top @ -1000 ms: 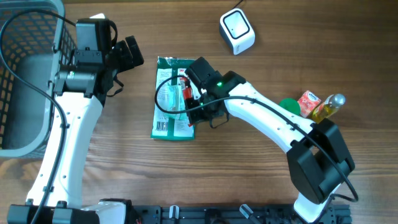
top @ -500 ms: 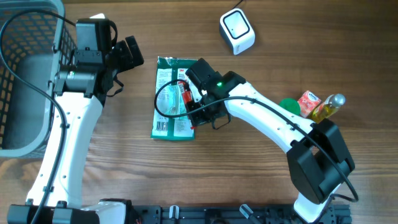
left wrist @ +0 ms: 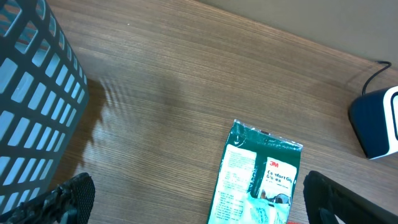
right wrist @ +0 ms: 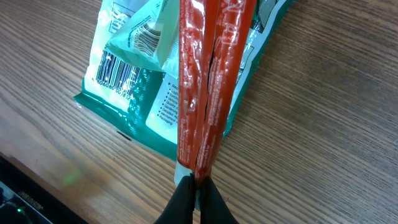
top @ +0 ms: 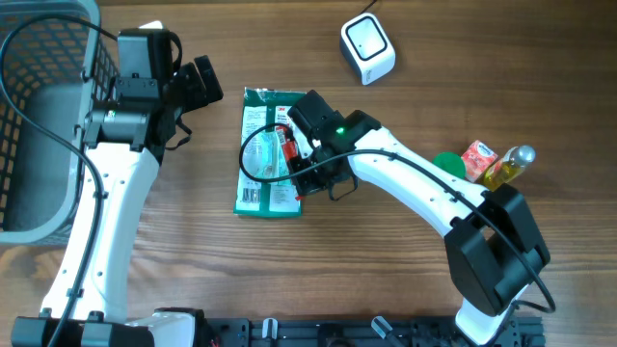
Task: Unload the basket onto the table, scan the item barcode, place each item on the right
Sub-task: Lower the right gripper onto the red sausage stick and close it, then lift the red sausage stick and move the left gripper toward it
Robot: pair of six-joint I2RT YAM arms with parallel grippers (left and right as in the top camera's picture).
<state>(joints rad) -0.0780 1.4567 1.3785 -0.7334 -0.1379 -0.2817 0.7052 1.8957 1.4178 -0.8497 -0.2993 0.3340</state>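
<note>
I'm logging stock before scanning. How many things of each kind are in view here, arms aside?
Packets: 4 (green packet, light teal packet on it, red stick packet, small red packet)
Bottle: 1
Green round item: 1
Scanner: 1
Basket: 1
Total: 8

Brown wooden counter (top: 289, 280) under soft, even light

One wood-grain surface fills the whole background. It is a warm mid-brown and matte, with fine streaks running left to right in the overhead view. A black rail (top: 318, 333) lines its near edge. Shadows fall faint and blurred — and in the right wrist view a small green glow (right wrist: 68, 179) lies on the wood by the dark edge.
</note>
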